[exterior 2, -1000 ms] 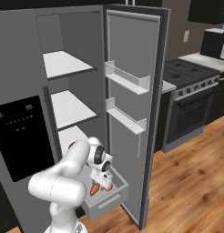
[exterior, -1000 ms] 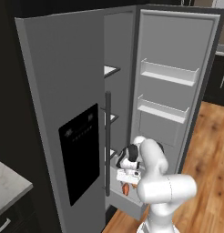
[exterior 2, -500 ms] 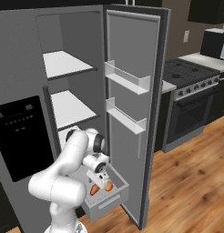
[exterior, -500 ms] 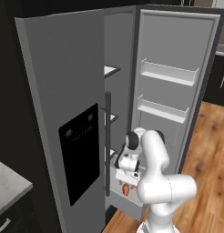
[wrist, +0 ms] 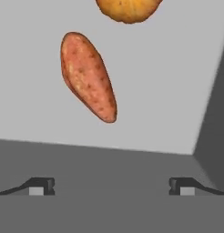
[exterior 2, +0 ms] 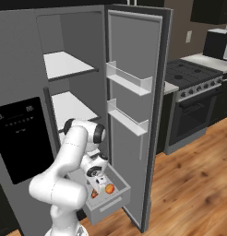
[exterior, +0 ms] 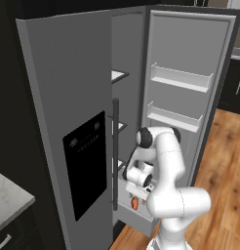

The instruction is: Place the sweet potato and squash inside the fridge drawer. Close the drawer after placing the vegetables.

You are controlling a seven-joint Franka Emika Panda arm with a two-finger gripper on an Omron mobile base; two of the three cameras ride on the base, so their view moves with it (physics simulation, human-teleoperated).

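Note:
The fridge drawer (exterior 2: 108,206) stands pulled out at the bottom of the open fridge. On its pale floor (wrist: 168,91) lie the reddish-brown sweet potato (wrist: 86,75) and, beyond it, the orange squash (wrist: 127,9). From the right base view the squash (exterior 2: 109,188) sits beside the sweet potato (exterior 2: 93,194). My gripper (wrist: 111,189) hangs open just above the drawer, its fingertips (wrist: 38,186) wide apart and holding nothing. In the right base view the gripper (exterior 2: 100,180) points down into the drawer (exterior: 136,217).
The right fridge door (exterior 2: 134,92) stands wide open with two narrow shelves, close beside the drawer. The shut left door with its black dispenser (exterior: 85,161) flanks the arm. White inner shelves (exterior 2: 64,64) are above. A stove (exterior 2: 194,92) stands to the right on wood floor.
The arm's elbow has swung up and away from the fridge, and the hand has lifted a little over the drawer. Both vegetables stay where they lay.

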